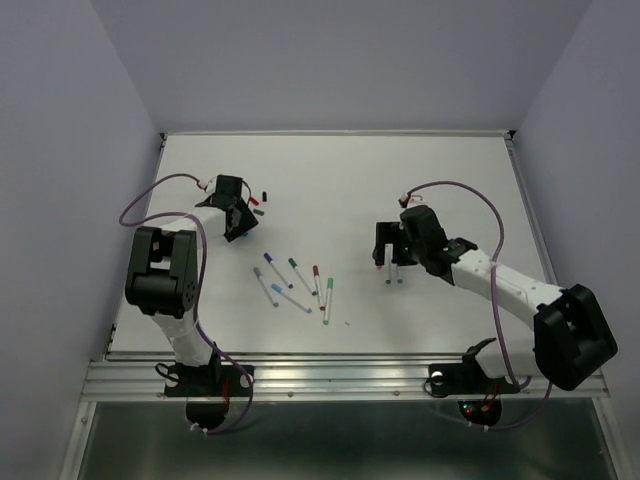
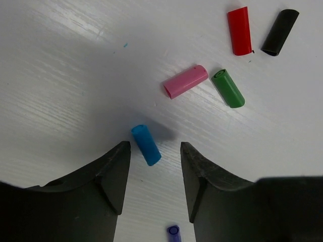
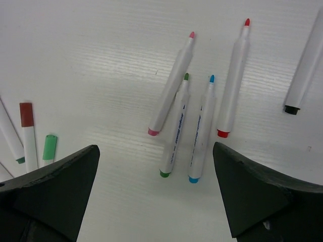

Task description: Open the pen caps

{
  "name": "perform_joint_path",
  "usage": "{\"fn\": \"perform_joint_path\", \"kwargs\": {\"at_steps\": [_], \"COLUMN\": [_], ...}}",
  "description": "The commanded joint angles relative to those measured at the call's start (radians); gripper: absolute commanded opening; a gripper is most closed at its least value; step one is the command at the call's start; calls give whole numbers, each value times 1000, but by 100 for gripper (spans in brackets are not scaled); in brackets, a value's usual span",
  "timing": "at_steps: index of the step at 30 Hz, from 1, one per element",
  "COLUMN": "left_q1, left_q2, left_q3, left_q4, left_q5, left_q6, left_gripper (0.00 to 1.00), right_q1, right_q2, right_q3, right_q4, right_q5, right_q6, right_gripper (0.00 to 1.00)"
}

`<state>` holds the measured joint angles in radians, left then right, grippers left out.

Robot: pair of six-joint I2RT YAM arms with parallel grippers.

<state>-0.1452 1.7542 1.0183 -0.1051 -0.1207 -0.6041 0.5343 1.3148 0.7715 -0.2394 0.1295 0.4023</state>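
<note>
Lying loose at 1 o'clock of the left pincer, jaws apart, short coloured plastic caps are off; right pincer, likewise apart, overlooks uncapped white-barrelled pens; capped pens at 9 o'clock remain.

You have 6 loose caps lying around the left gripper; just ahead of the right gripper, you see 5 uncapped pens.
</note>
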Motion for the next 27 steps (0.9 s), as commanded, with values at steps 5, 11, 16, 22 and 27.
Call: {"fn": "perform_joint_path", "kwargs": {"at_steps": [5,11,16,22,27], "left_q1": [-14,-19,-22,-25,-25], "left_q2": [-79,-217,-404,-550,-601], "left_q3": [9,-29,-63,-110,-136], "left_q4": [-10,-28,-45,-51,-54], "left_q5": [3,18,19,32,38], "left_q6": [3,1,3,1,6], "left_gripper": [60,89,99,99,99], "right_q1": [163,355,424,492,510], "right_q2": [-16,57,153,302,380], "right_q3": [46,89,138,244,305], "right_q4": [-49,-64,-81,-124,-147], "right_q5": [-12,91,203,336,364], "right_q6": [24,127,205,276,309], "right_gripper": [100,100,100,100,100]}}
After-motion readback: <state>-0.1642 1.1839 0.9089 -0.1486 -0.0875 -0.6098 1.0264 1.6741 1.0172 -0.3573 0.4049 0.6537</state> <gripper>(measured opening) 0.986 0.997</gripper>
